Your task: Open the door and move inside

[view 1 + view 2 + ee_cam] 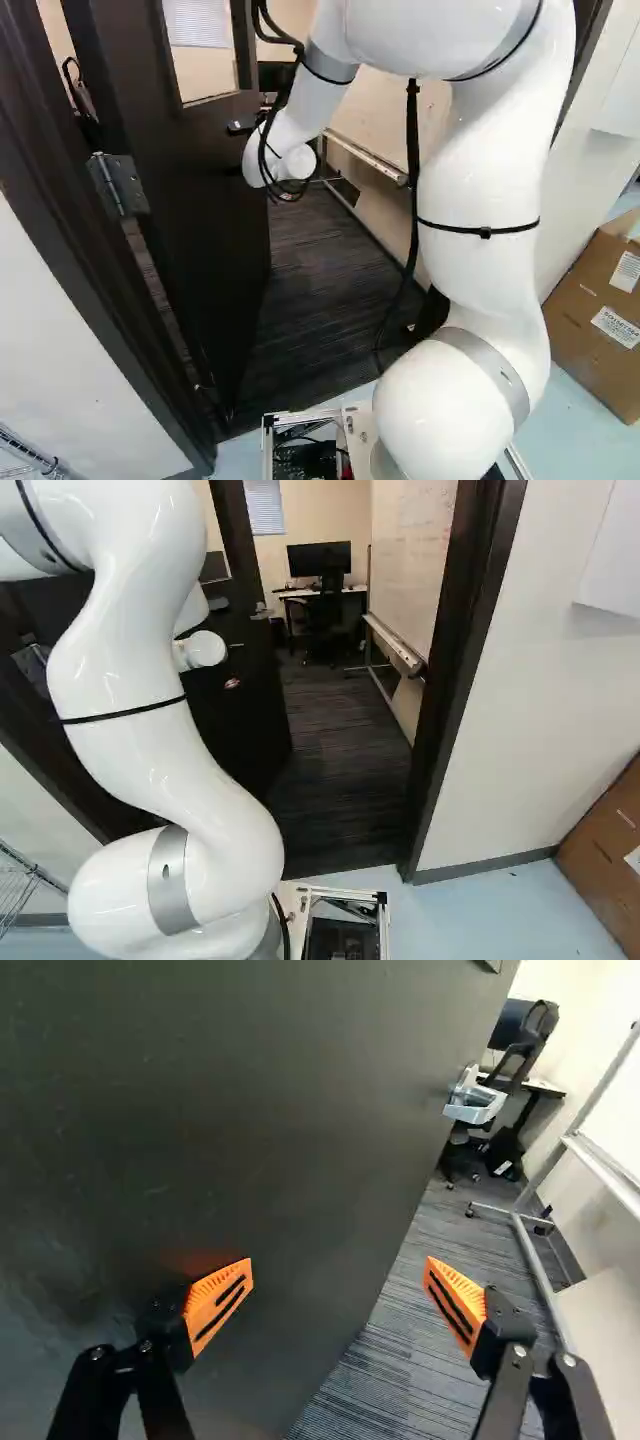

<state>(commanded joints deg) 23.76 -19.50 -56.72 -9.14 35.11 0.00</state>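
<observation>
I hold my fingers (218,1305) spread near the open door (220,1140), its silver handle (474,1102) ahead of them.

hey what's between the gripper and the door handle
In the wrist view, only the bare dark face of the door shows between the open gripper and the silver handle.

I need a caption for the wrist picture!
Open gripper at a dark open door, an office chair beyond.
</observation>
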